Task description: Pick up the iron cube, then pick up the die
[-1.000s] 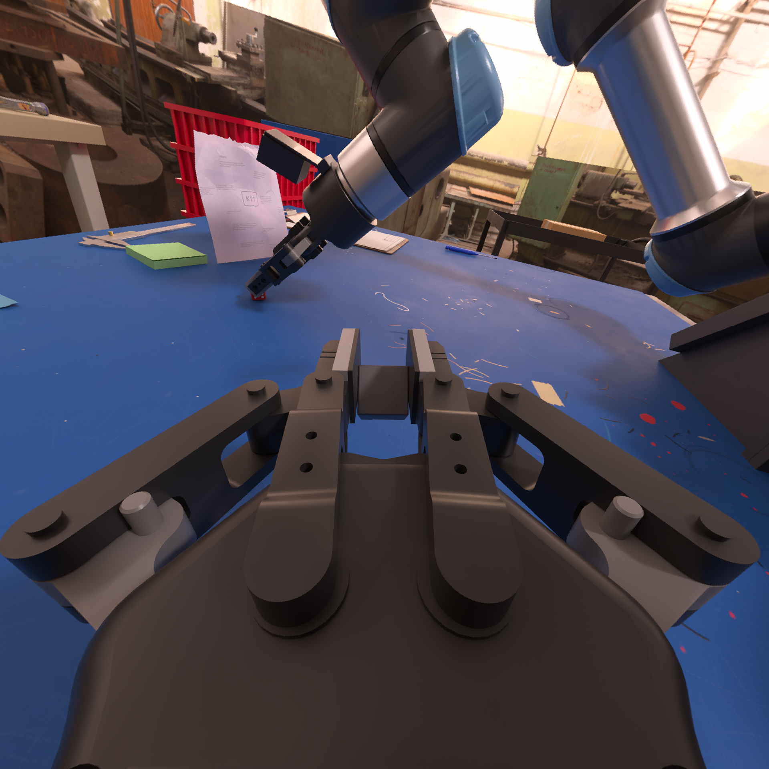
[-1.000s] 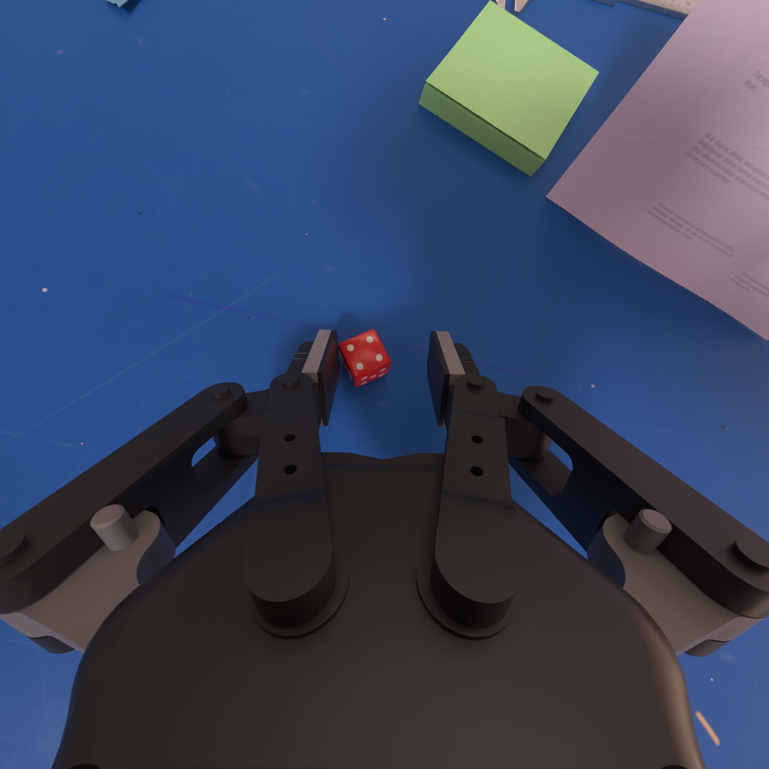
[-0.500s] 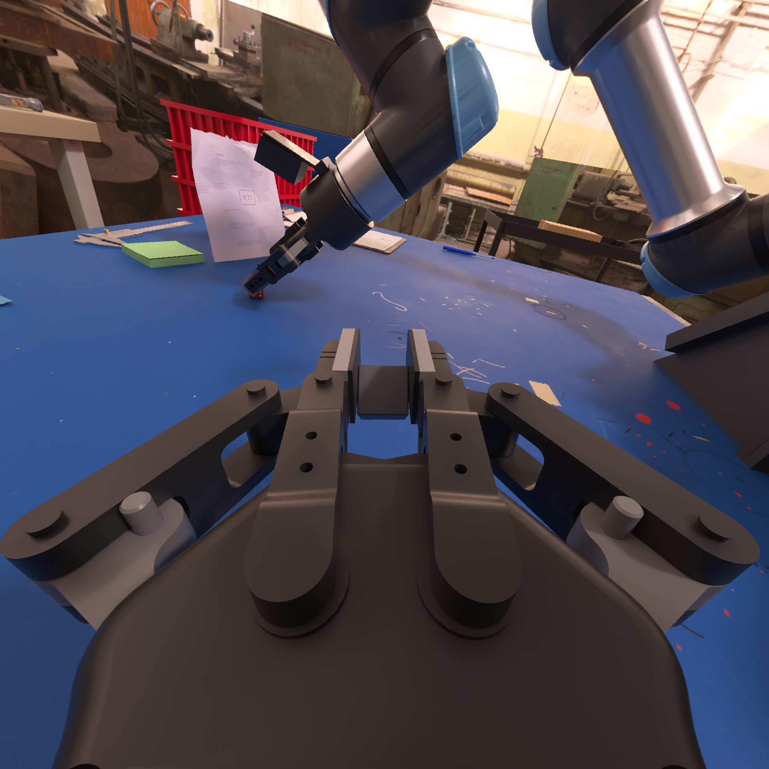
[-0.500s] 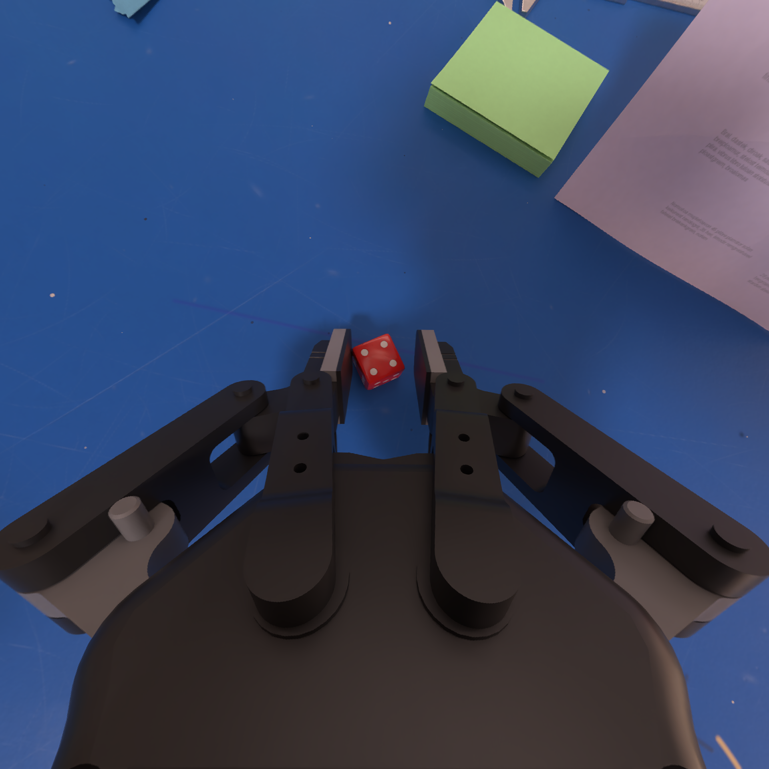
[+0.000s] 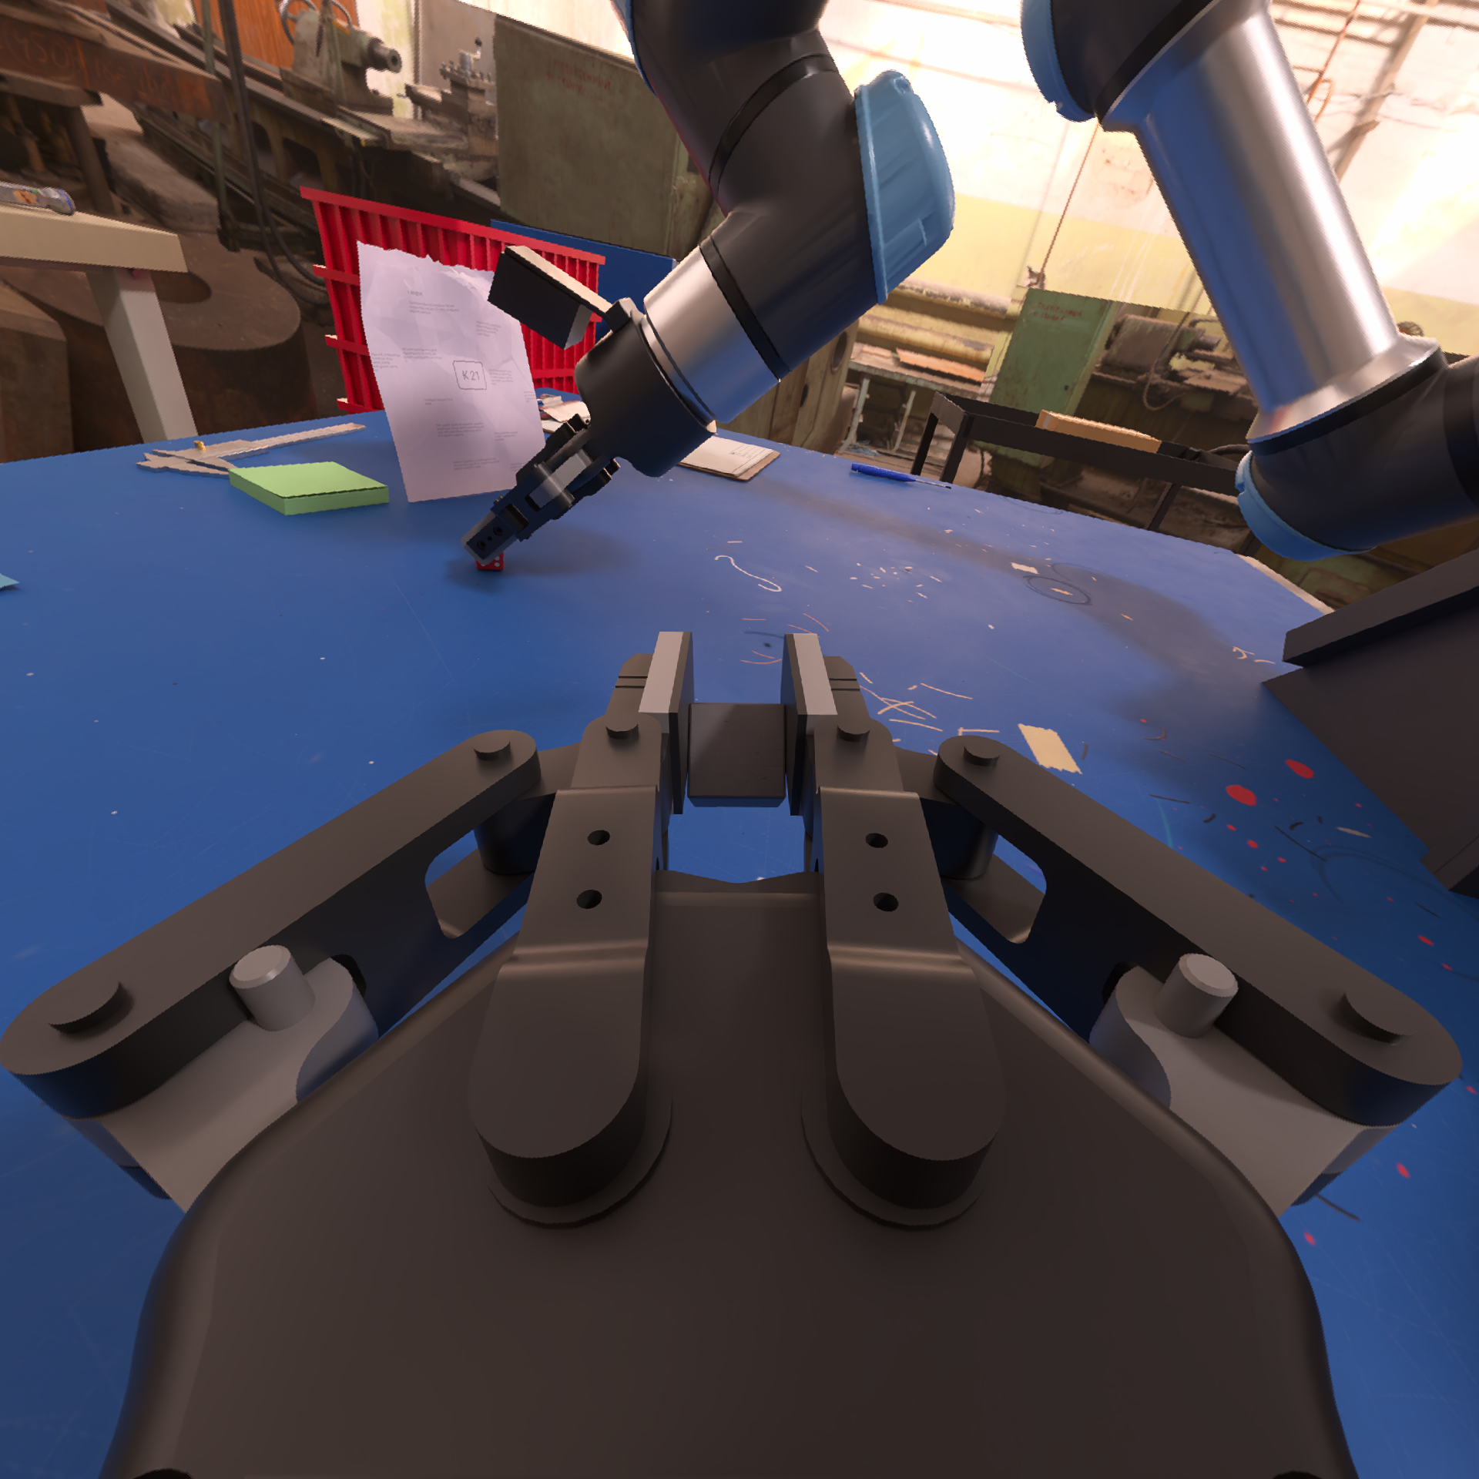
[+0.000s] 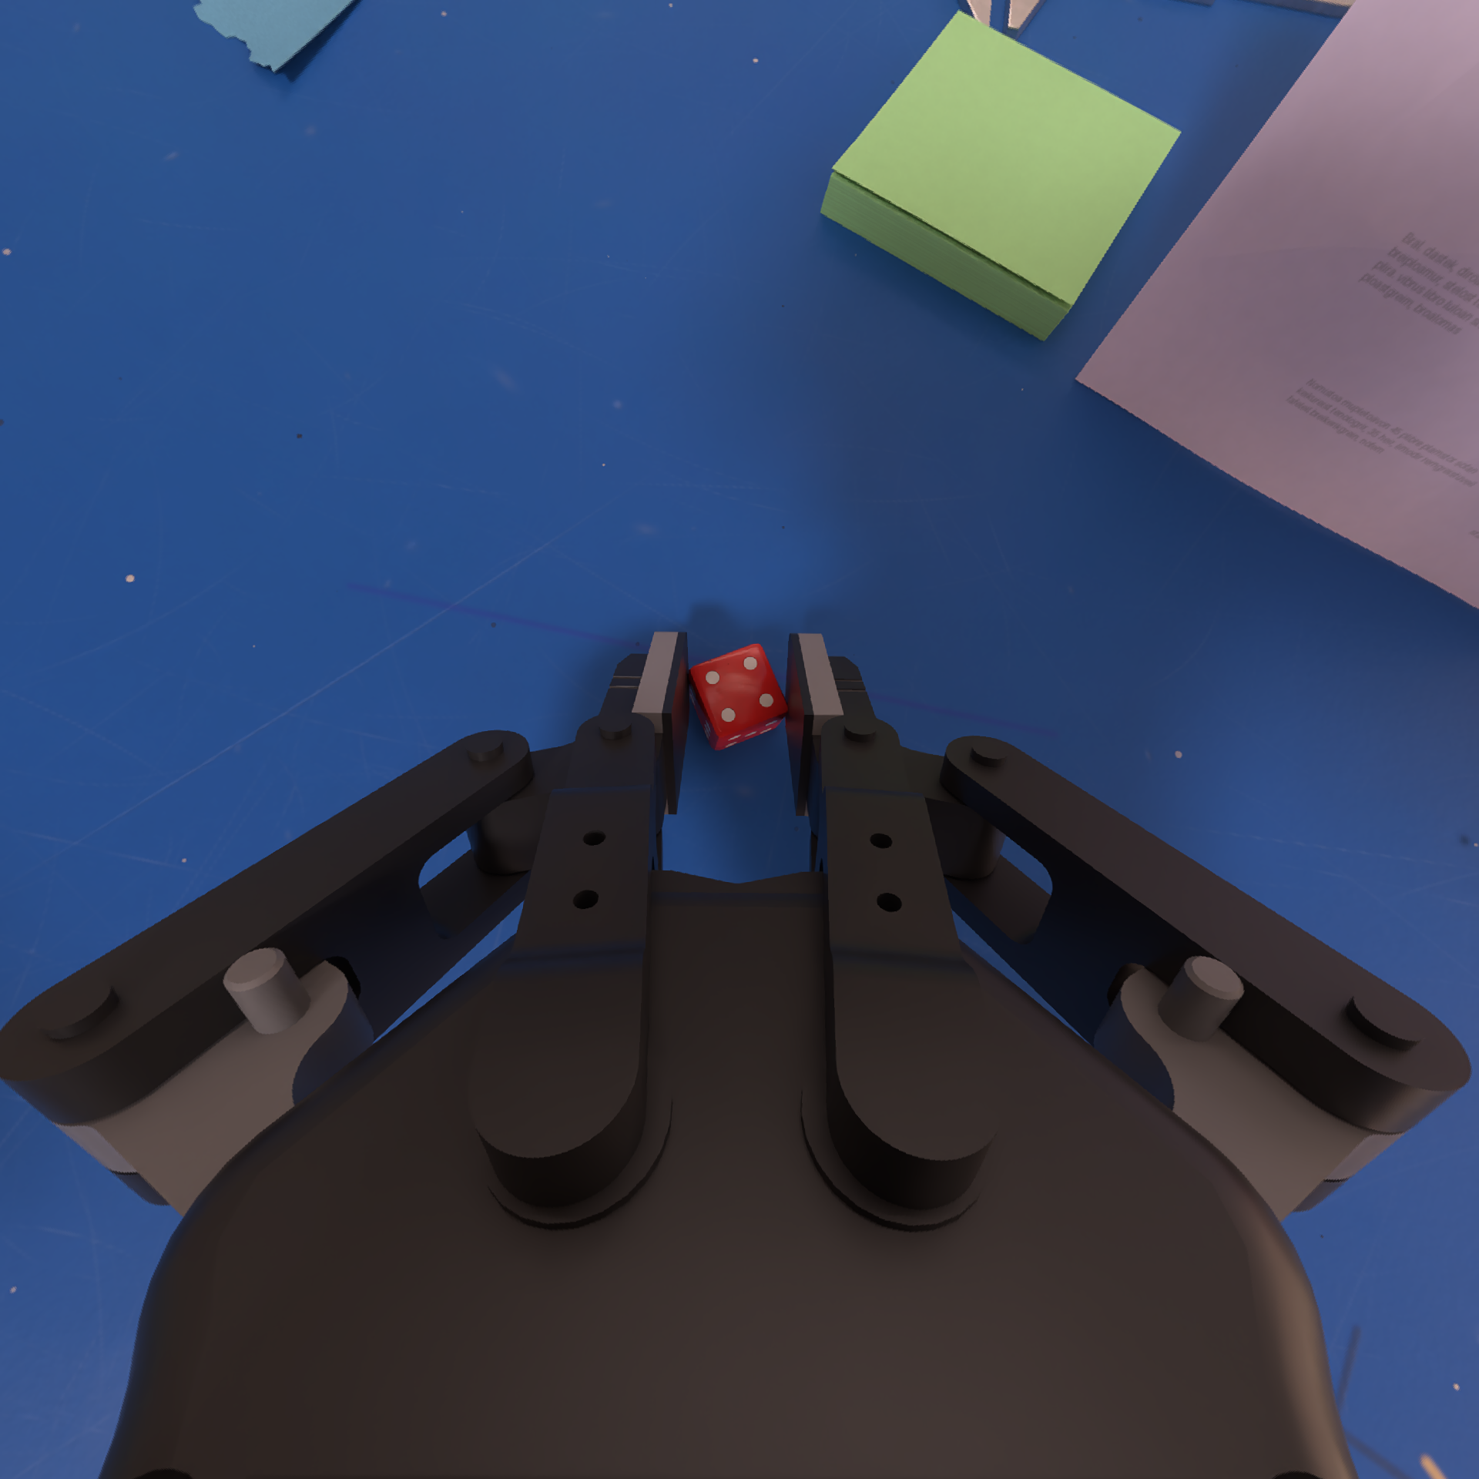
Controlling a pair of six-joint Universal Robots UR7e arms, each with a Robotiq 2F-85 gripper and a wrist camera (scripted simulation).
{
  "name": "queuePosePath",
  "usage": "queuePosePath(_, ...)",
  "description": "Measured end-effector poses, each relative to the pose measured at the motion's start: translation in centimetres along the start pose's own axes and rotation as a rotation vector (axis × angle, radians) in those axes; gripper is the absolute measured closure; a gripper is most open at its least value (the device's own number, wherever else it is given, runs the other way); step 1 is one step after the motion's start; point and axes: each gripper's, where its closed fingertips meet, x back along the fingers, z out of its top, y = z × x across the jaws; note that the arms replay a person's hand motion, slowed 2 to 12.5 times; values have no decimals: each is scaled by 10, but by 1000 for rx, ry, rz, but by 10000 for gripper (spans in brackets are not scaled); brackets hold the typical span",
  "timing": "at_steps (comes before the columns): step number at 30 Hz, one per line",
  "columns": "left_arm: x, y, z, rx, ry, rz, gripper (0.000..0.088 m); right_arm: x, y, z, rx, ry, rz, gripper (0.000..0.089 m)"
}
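My left gripper is shut on the dark grey iron cube and holds it above the blue table. My right gripper is shut on the red die, both pads touching its sides, right at the table surface. In the left wrist view the right gripper shows farther off, tilted down, with the die red at its tip against the table.
A green pad of notes and a printed sheet lie beyond the die. A blue paper scrap lies far left. A red crate stands behind the sheet, a black box at the right.
My right gripper's fingers have closed in on the die from either side and now pinch it. The left gripper holds the iron cube as before and has hardly moved.
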Motion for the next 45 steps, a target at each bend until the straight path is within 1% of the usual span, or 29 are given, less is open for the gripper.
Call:
queuePosePath(6, 0, 0, 0, 1, 0, 0, 681, 1, -1, 0, 12, 2, 6, 672)
queuePosePath(11, 0, 0, 0, 3, 2, 0, 681, 2, -6, 0, 41, 11, 23, 673)
queuePosePath(18, 1, -1, 1, 5, 5, 2, 681, 7, -17, 4, 100, 60, 43, 673)
queuePosePath(26, 1, -1, 1, 8, 8, 3, 682, 19, -30, 10, 164, 109, 61, 673)
queuePosePath(31, 1, -1, 1, 7, 10, 5, 681, 28, -42, 14, 209, 143, 87, 673)
queuePosePath(38, 1, -1, 1, 8, 12, 6, 681, 43, -58, 14, 252, 175, 121, 673)
queuePosePath(45, 2, -3, 2, 15, 16, 9, 681, 61, -84, 11, 285, 213, 198, 673)
